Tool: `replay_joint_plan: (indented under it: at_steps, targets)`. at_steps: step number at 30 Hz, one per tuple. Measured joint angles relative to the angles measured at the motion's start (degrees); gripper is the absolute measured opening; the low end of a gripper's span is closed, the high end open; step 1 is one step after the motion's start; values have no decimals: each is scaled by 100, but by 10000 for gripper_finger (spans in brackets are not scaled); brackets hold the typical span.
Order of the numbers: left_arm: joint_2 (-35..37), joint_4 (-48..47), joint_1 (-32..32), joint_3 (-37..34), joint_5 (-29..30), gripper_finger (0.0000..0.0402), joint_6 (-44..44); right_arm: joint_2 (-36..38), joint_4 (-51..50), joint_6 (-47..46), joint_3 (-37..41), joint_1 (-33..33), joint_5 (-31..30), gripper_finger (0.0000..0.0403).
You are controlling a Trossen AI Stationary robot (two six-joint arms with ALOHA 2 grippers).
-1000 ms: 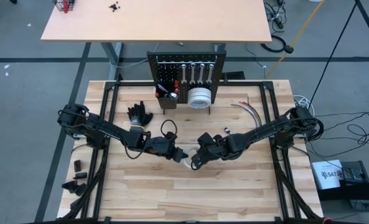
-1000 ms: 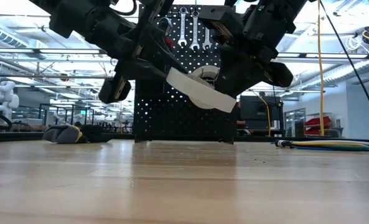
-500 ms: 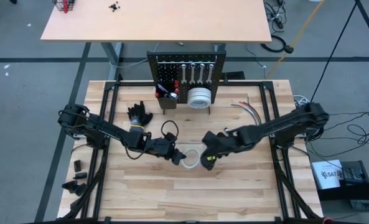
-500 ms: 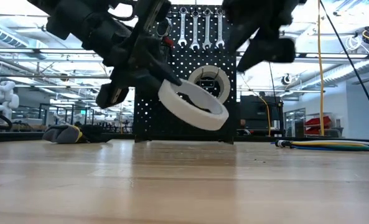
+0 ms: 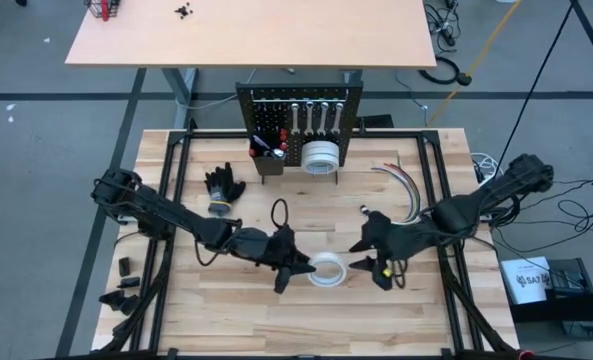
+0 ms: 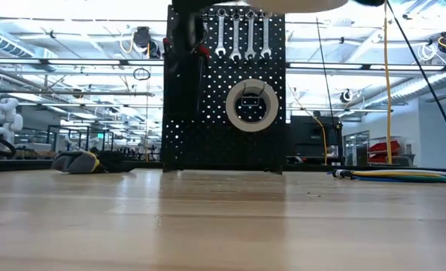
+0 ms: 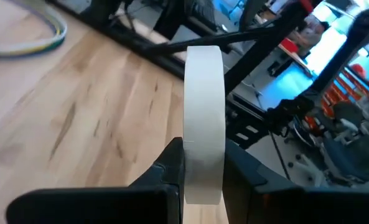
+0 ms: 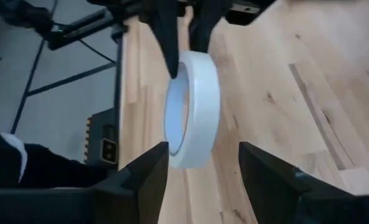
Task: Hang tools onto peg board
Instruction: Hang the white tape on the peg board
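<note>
The left gripper (image 5: 294,268) pinches a tape roll (image 5: 327,269) just ahead of the open right gripper (image 5: 364,266); next, set it down on the table.

Both arms are showing dark, jointed segments with black cable loops; the right gripper (image 5: 368,266) is carrying a small yellow-green marking near its fingers.
</note>
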State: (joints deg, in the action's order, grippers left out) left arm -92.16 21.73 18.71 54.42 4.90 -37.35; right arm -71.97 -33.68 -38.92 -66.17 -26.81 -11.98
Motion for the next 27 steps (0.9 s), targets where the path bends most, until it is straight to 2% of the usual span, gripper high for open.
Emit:
replay_joint_plan:
  at_steps: [3, 11, 20, 24, 27]
  targets:
    - [2, -197, -18, 231, 5, 59, 311, 187, -7, 120, 0, -174, -221, 187]
    - [141, -1221, -113, 534, 184, 59, 558, 638, -393, 109, 2, -589, -1326, 187]
    - [1029, -1738, -118, 556, 831, 59, 1091, 720, -1000, -281, 14, -753, -1554, 187]
    - [1467, -1842, -117, 559, 1173, 60, 1346, 810, -874, -311, 250, -785, -1769, 187]
    - [1616, -1831, -118, 559, 1325, 60, 1516, 971, -373, -341, 631, -780, -1832, 187]
